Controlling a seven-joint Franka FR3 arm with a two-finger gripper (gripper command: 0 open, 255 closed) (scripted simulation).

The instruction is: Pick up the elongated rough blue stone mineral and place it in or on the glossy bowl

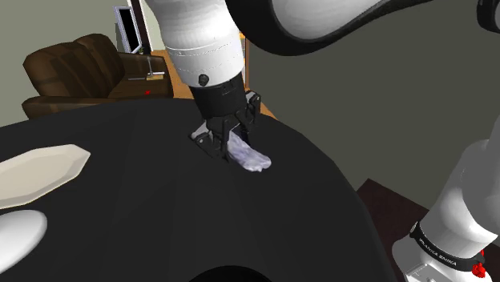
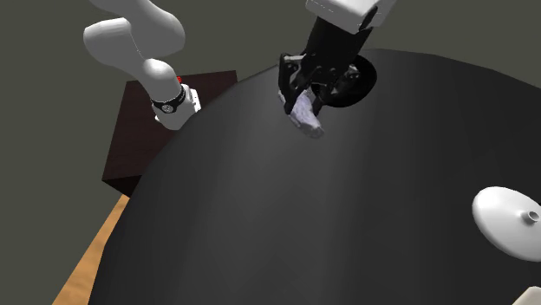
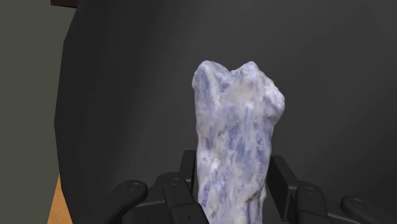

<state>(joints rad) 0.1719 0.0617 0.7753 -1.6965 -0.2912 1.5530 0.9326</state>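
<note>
Gripper [image 3: 232, 173] is clamped on the stone [image 3: 236, 127]. In the wrist view both black fingers [image 3: 188, 167] press its lower end, and most of the pale blue-white length sticks out past them. In the shoulder view the stone [image 1: 251, 157] juts from the gripper [image 1: 228, 144] low over the black table [image 1: 160, 216], near its far edge. Can't tell if the free tip touches the tabletop or sits just clear. Second exterior view matches: stone [image 2: 306, 117] under the gripper [image 2: 303, 95]. Two white things sit well apart from the stone: a flat pale plate [image 1: 44, 172] and a rounder shiny lid with a knob, not the target; the glossy bowl is the black one near the gripper. Risks, as judgement:
- The hold is on one end only and the surface is rough and uneven, so the stone could pivot or slide out on the lift.
- If the tip is still low, it could drag on the table and twist in the grip.
- Even a short carry gives time to slip.
- A long piece could land across the bowl rim and roll off.
</note>
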